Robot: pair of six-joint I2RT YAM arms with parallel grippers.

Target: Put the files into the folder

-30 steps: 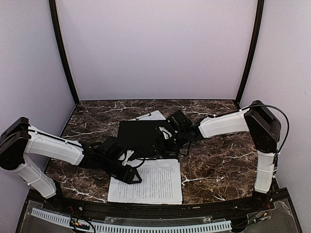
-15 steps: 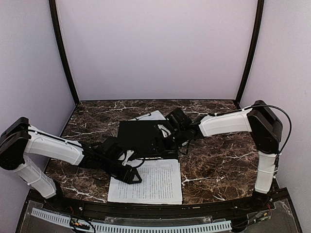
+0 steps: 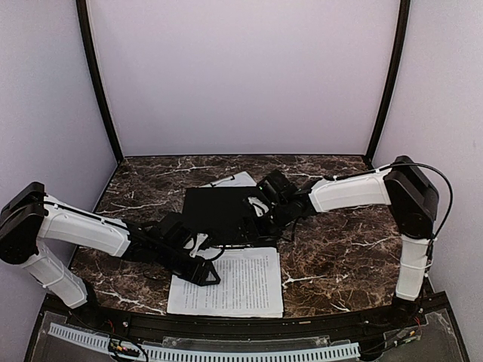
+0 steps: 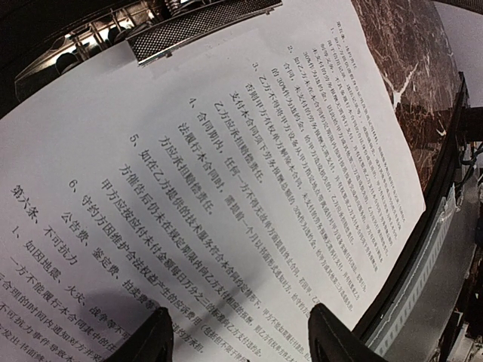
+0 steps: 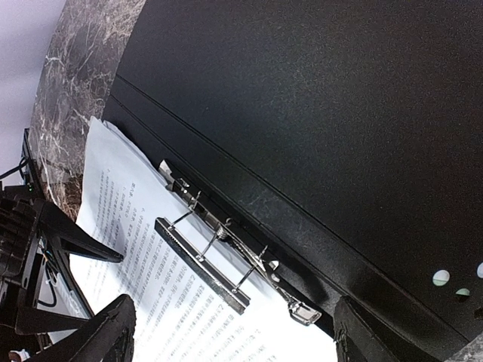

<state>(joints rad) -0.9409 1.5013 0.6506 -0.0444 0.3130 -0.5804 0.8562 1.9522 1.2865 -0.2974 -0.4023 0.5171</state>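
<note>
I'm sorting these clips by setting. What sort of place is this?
Probably a robot test booth, not a real office: plain pale walls box in a dark marble-patterned table, with a left arm and a right arm mounted at its near edge, over a folder and printed sheet.

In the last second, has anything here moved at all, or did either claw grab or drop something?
Barely. The right gripper crept slightly leftward over the open folder; it is open and holds nothing. Nothing was grabbed or released. The left gripper, the printed sheet beneath it and the folder stayed put.
</note>
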